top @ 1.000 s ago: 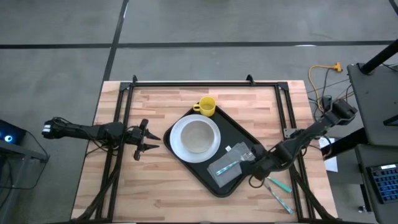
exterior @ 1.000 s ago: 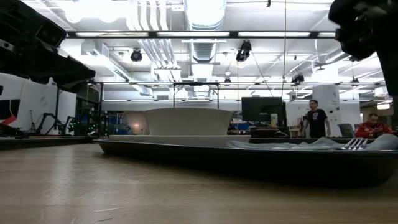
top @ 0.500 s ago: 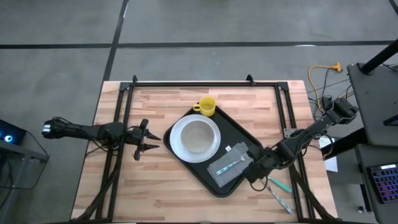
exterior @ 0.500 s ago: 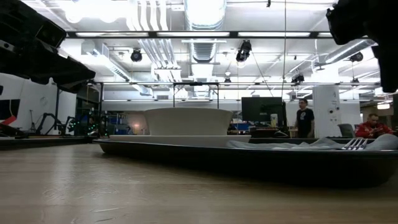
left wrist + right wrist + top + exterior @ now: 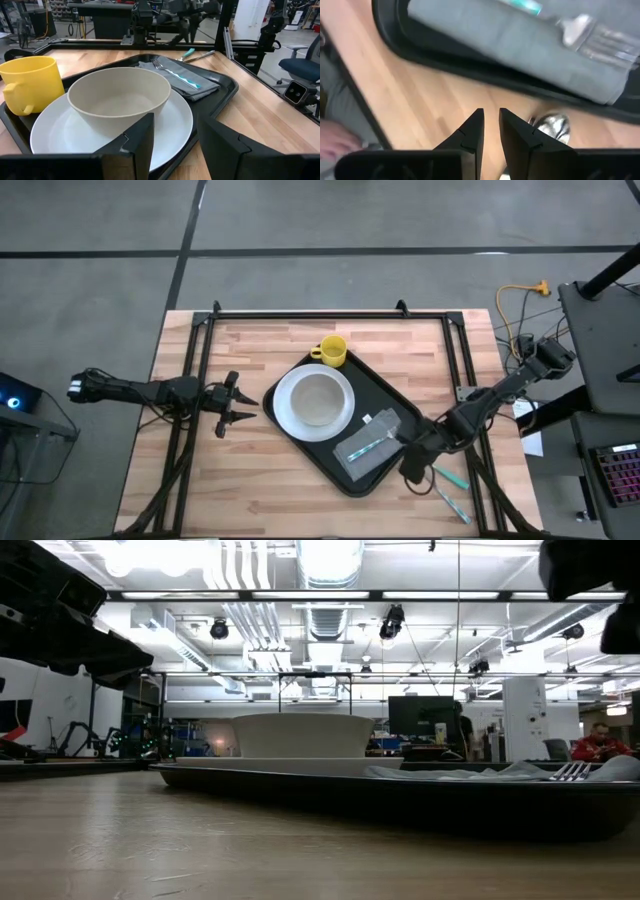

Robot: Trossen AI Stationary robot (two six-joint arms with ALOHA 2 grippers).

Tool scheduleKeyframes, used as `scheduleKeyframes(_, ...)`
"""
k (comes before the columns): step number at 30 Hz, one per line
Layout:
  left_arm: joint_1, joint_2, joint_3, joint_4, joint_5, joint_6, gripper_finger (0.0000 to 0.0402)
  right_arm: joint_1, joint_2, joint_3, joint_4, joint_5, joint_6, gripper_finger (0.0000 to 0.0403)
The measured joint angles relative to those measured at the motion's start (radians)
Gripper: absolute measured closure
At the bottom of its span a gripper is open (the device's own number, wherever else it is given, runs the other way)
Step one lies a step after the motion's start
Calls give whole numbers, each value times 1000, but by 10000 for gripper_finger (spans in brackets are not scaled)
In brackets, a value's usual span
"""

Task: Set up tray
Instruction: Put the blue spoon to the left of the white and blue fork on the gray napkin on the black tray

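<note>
The black tray [image 5: 345,430] lies diagonally at the table's [image 5: 260,500] middle, and while the high view hides it, the right wrist view shows the right gripper [image 5: 490,125], fingers nearly together and empty, above a spoon [image 5: 550,125] beside the tray's rim, the left gripper [image 5: 235,405] waiting with fingers apart toward the left edge.

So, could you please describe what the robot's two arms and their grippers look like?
Both arms are dark, nearly black, slim and jointed. The left gripper ends in two thin pointed fingers; in its wrist view the fingers are matte black, angular, wedge-shaped plates. The right gripper has the same black angular fingers. The left arm carries a small white patch at its outer end.
</note>
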Motion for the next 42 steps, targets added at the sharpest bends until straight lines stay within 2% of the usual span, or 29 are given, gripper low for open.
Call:
scheduleKeyframes(6, 0, 0, 0, 0, 0, 0, 266, 41, 0, -2, -17, -47, 35, 351)
scheduleKeyframes(15, 0, 0, 0, 0, 0, 0, 266, 220, 0, -2, -169, -157, 299, 351)
scheduleKeyframes(21, 0, 0, 0, 0, 0, 0, 266, 292, 0, -2, -214, -110, 377, 351)
scheduleKeyframes(28, 0, 0, 0, 0, 0, 0, 266, 311, 1, -7, -213, -56, 366, 349)
scheduleKeyframes(32, 0, 0, 0, 0, 0, 0, 266, 311, 1, -22, -212, -54, 374, 332)
scheduleKeyframes(36, 0, 0, 0, 0, 0, 0, 266, 311, 1, -51, -212, -55, 428, 299)
scheduleKeyframes(42, 0, 0, 0, 0, 0, 0, 266, 311, 1, -97, -165, -55, 417, 254)
